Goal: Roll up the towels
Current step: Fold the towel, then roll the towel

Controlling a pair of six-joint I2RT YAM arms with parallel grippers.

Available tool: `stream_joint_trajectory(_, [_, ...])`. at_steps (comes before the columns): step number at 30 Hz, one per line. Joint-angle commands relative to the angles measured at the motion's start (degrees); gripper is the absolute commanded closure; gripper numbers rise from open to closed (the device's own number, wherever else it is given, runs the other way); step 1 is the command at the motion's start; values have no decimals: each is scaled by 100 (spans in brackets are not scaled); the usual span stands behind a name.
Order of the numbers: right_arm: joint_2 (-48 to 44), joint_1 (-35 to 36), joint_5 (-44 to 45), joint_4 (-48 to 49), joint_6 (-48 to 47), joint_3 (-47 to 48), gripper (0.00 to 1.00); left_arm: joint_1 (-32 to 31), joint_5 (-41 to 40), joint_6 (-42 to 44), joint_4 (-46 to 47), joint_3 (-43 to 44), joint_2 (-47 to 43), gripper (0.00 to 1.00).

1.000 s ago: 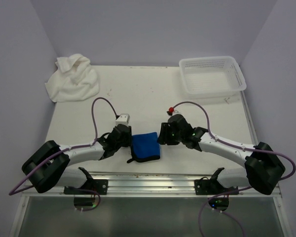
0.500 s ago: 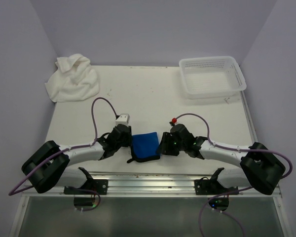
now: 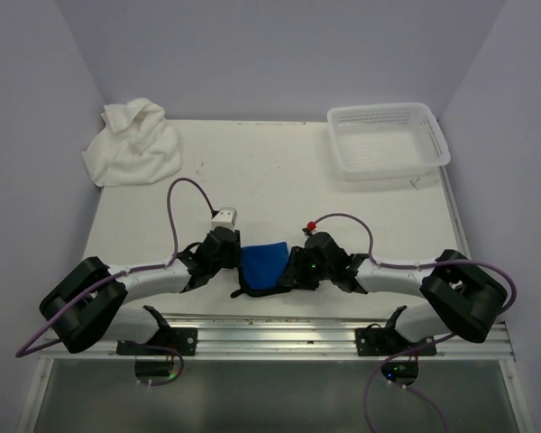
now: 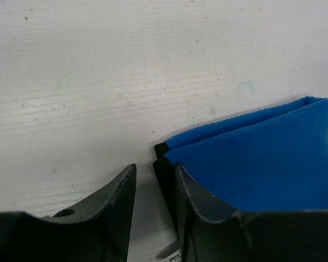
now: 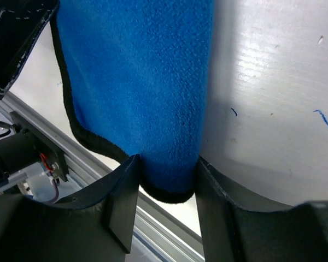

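The top view alone takes in the whole table (image 3: 252,171). On it are two towels, one basket and two arms. The white towel (image 3: 132,144) lies crumpled at the far left corner. The white perforated basket (image 3: 388,170) stands at the far right. The blue towel (image 3: 263,263) sits at the near edge, between the two grippers and just beyond the metal rail (image 3: 279,329).

Only the wrist views show the jaws. In the left wrist view, the left gripper (image 4: 154,169) stands partly open at the towel's left side. The towel's black hem lies in the gap against one finger (image 4: 208,218). Bare table shows between the hem and the other finger, so nothing is clamped.

In the right wrist view, the right gripper (image 5: 168,164) stands about half open around the towel's near right corner. The folded cloth fills the gap and touches both fingers. I cannot tell whether they actually pinch it.
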Motion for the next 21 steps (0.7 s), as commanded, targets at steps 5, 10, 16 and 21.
stream_joint_trajectory(5, [-9, 62, 191, 99, 120, -272, 69, 29, -17, -6, 170, 23, -51, 62])
stream_joint_trajectory(10, [-150, 80, 367, -216, -160, -158, 84, 20, 35, -24, 126, 49, -42, 62])
stream_joint_trajectory(16, [-395, 89, 805, -1235, -749, 369, 87, 29, 281, -138, -146, 163, -541, 58])
stream_joint_trajectory(21, [-457, 106, 1017, -1930, -1347, 835, 88, 29, 387, -121, -646, 532, -1114, 48])
